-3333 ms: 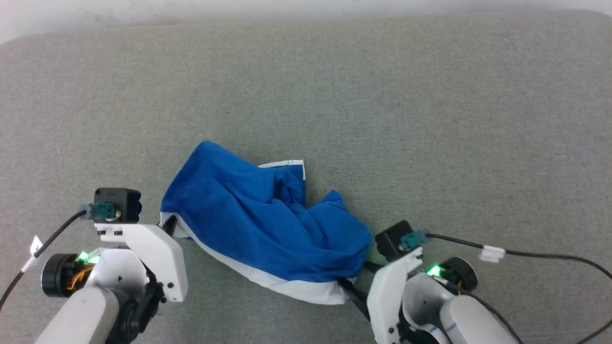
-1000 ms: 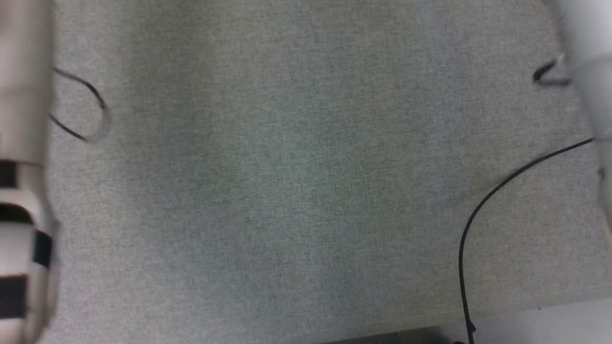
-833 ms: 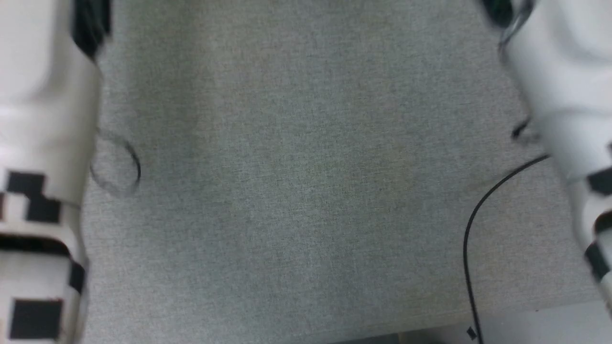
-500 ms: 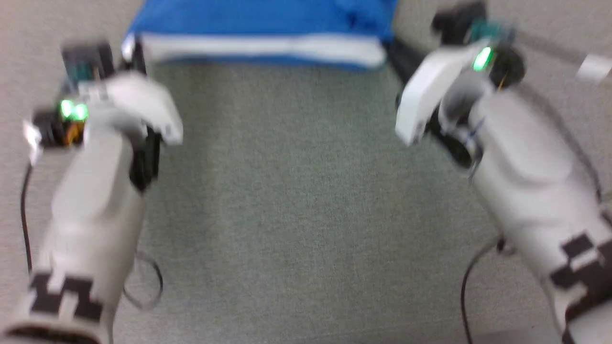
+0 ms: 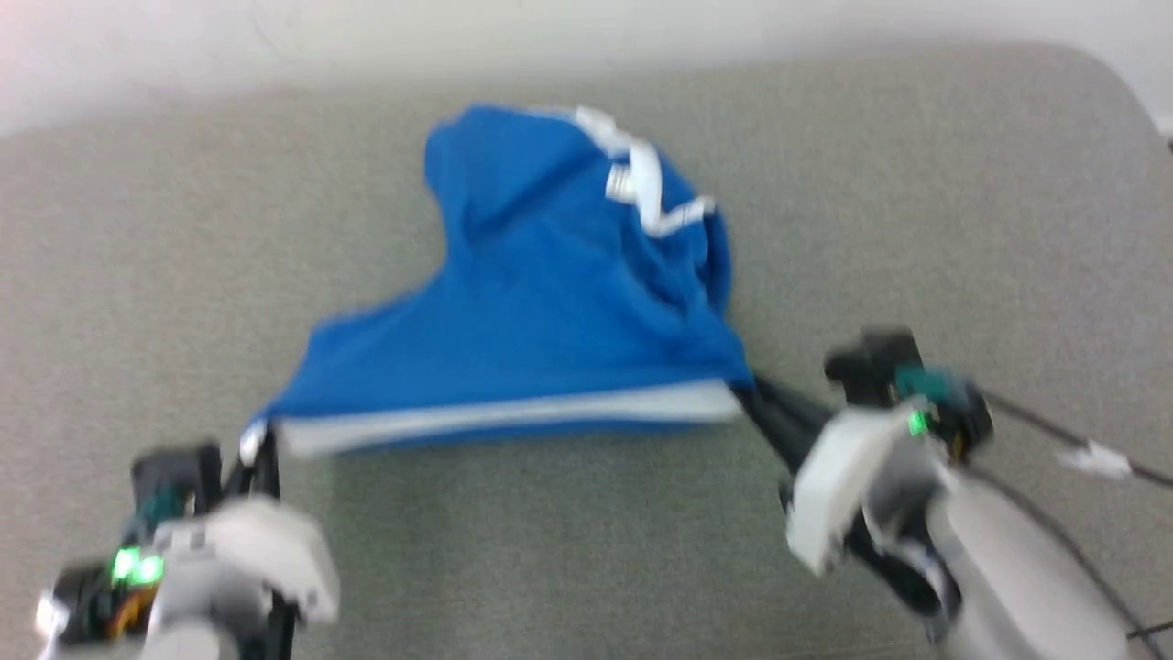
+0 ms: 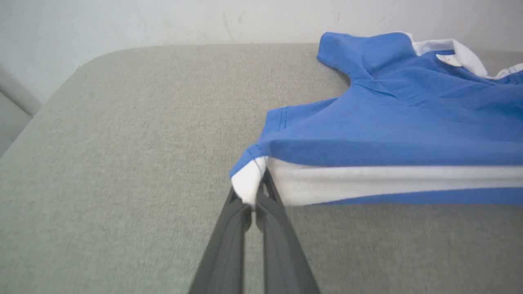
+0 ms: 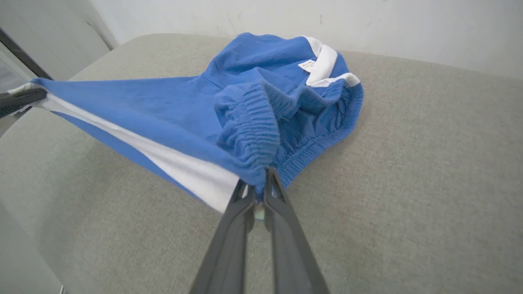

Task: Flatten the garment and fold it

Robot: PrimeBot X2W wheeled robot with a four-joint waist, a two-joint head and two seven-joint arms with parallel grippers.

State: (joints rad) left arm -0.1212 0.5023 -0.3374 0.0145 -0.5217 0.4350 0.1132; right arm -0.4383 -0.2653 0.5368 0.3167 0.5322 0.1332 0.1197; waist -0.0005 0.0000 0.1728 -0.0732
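Garment (image 5: 550,321) taut between left fingers (image 6: 228,241) and right fingers (image 7: 231,241)

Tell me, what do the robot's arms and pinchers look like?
The left gripper and right gripper each have two long, thin, dark grey fingers. The arms are white and rounded, with tiny green lights, black boxes and thin black cables.

A grey cloth-covered surface (image 5: 568,550) with rounded corners stretches from nine to three o'clock. Behind it at twelve o'clock runs a pale, scuffed wall (image 5: 550,37).
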